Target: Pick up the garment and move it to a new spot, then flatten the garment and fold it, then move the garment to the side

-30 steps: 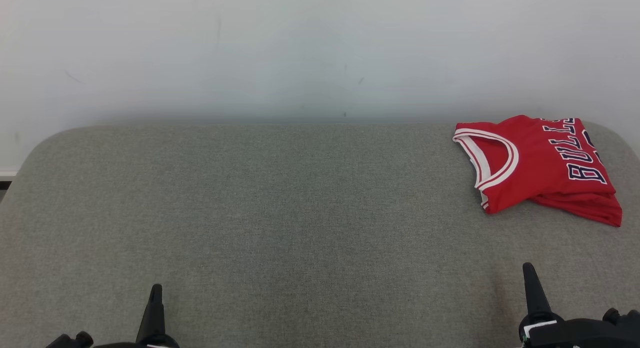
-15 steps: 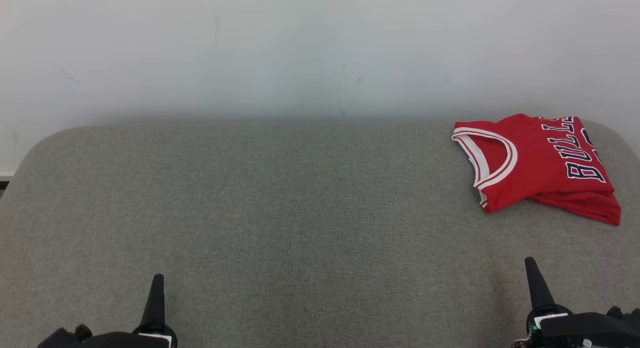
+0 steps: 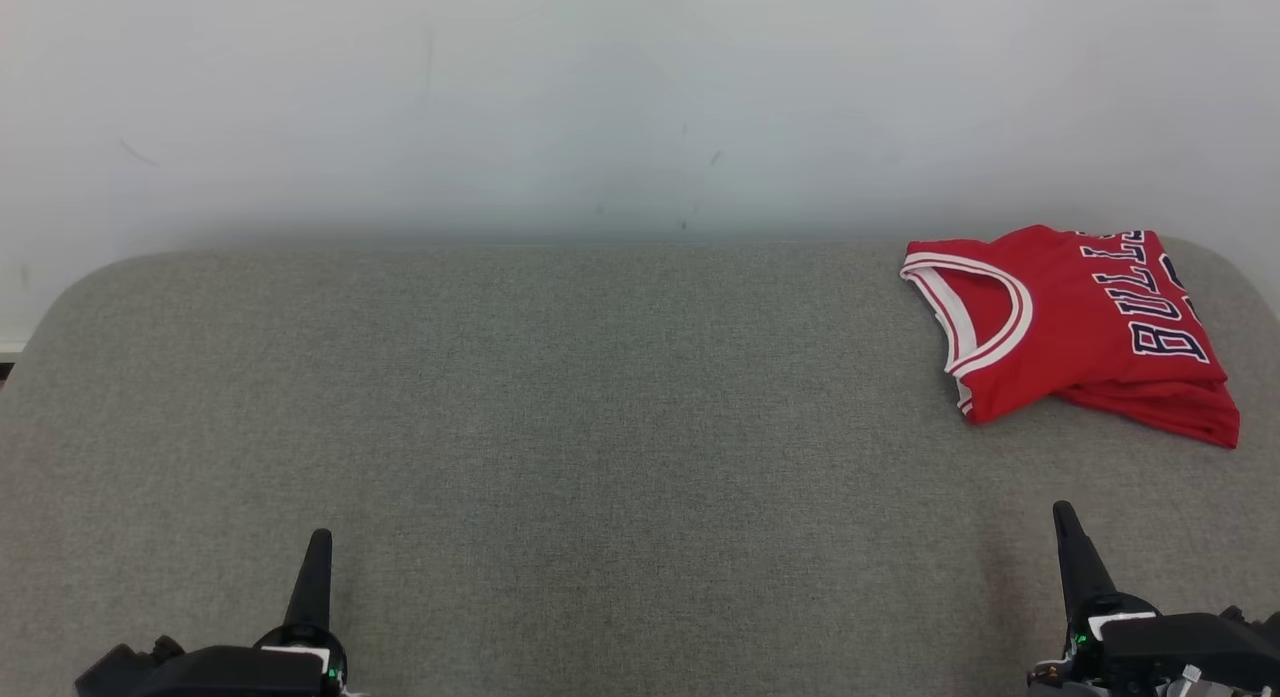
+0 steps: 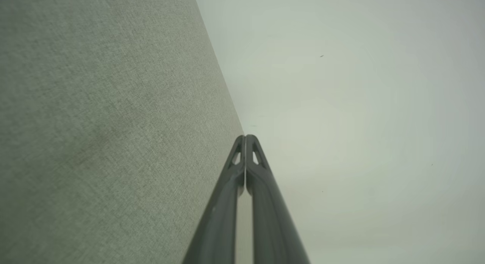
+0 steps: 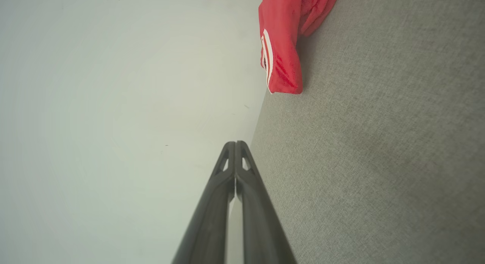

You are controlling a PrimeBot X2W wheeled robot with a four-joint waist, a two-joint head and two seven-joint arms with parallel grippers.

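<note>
The garment [image 3: 1075, 332] is a red jersey with white-trimmed neckline and dark lettering, lying folded at the far right of the grey surface [image 3: 600, 427]. In the right wrist view the garment [image 5: 282, 44] shows at the top, well beyond my fingertips. My left gripper [image 3: 320, 537] stands at the lower left, shut and empty, far from the jersey. My right gripper [image 3: 1063, 512] stands at the lower right, shut and empty, some way in front of the jersey. Both wrist views show the fingertip pairs pressed together: left gripper [image 4: 245, 137], right gripper [image 5: 235, 143].
A pale wall [image 3: 640, 97] rises straight behind the grey fabric surface. The surface's rounded corners show at the far left [image 3: 90, 277] and the far right [image 3: 1235, 267]. A wide stretch of bare fabric lies left of the jersey.
Both grippers have edged a little further up the head view. The whole picture has shifted slightly, so the camera moved; the jersey lies as before.
</note>
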